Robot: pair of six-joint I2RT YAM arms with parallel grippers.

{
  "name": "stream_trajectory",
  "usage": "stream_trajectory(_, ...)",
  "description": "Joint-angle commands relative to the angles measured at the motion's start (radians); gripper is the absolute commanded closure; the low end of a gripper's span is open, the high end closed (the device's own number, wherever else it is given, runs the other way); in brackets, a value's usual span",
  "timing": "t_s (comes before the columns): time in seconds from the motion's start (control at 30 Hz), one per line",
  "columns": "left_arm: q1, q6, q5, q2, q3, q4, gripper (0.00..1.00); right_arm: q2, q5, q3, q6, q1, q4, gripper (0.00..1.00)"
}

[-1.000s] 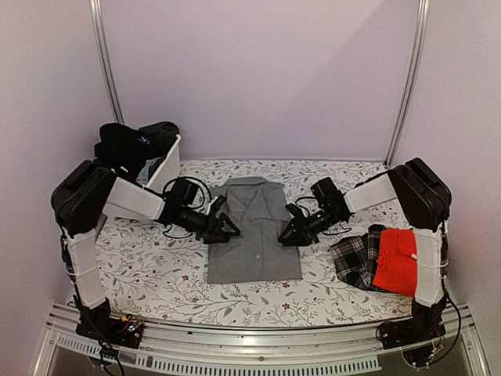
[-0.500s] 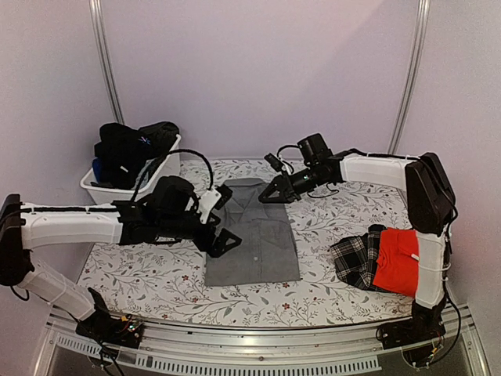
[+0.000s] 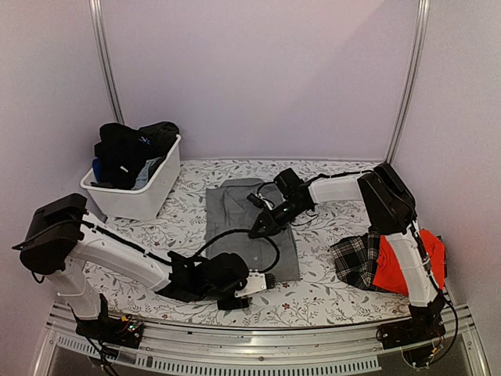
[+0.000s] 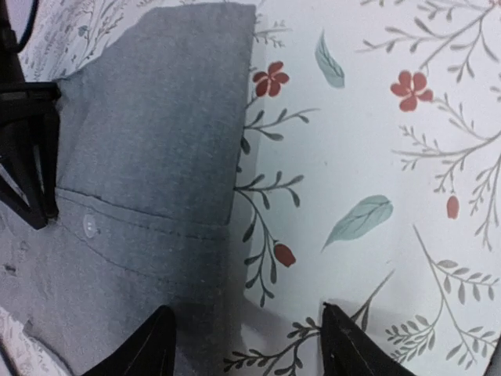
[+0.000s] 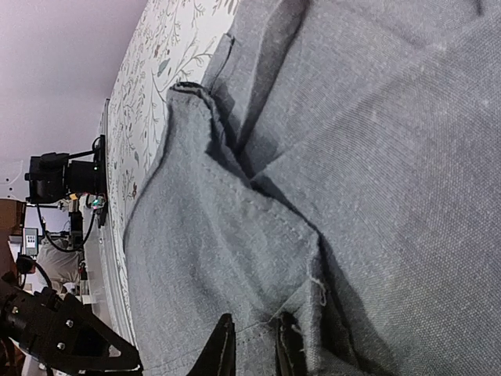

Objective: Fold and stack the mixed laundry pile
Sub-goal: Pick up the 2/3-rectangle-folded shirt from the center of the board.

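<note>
Top view: the grey shirt point(image 3: 235, 211) lies flat in the middle of the tabletop point(image 3: 329, 294), with bare floral surface open along both of its long edges. The left arm point(image 3: 125, 252) stretches low beside the near edge, bringing the left fingers point(image 3: 264, 280) to the shirt's near hem. The right fingers point(image 3: 257, 230) reach down onto the shirt's middle. A tub point(image 3: 145, 196) of dark garments point(image 3: 129, 145) stands at the far left. The plaid cloth point(image 3: 354, 260) and red shirt point(image 3: 395, 270) lie touching at the right edge, partly behind the right arm. Left wrist view: the fingers stand apart and hold nothing, one over the shirt's near hem and the other over bare tabletop. Right wrist view: the fingers are close together over a raised ridge of grey cloth. Whether they clamp it cannot be told.
</note>
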Motion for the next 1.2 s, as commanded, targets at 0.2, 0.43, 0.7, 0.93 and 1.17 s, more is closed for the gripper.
stream_trajectory(0.2, -0.052, 0.193, -0.370, 0.167, 0.046, 0.182, 0.57, 0.084, 0.098, 0.027, -0.072, 0.011, -0.042, 0.82)
stream_trajectory(0.43, -0.052, 0.214, -0.424, 0.089, 0.078, 0.124, 0.94, 0.052, 0.105, -0.062, -0.096, 0.025, -0.046, 0.83)
stream_trajectory(0.7, -0.054, 0.021, -0.068, -0.169, 0.212, -0.314, 1.00, -0.082, 0.063, -0.218, -0.113, 0.074, -0.080, 0.83)
stream_trajectory(0.93, 0.001, -0.029, 0.112, -0.236, 0.311, -0.503, 1.00, -0.239, -0.029, -0.416, -0.115, 0.184, -0.075, 0.82)
stream_trajectory(1.17, 0.086, -0.013, 0.291, -0.240, 0.335, -0.530, 1.00, -0.328, 0.002, -0.408, -0.150, 0.211, -0.163, 0.65)
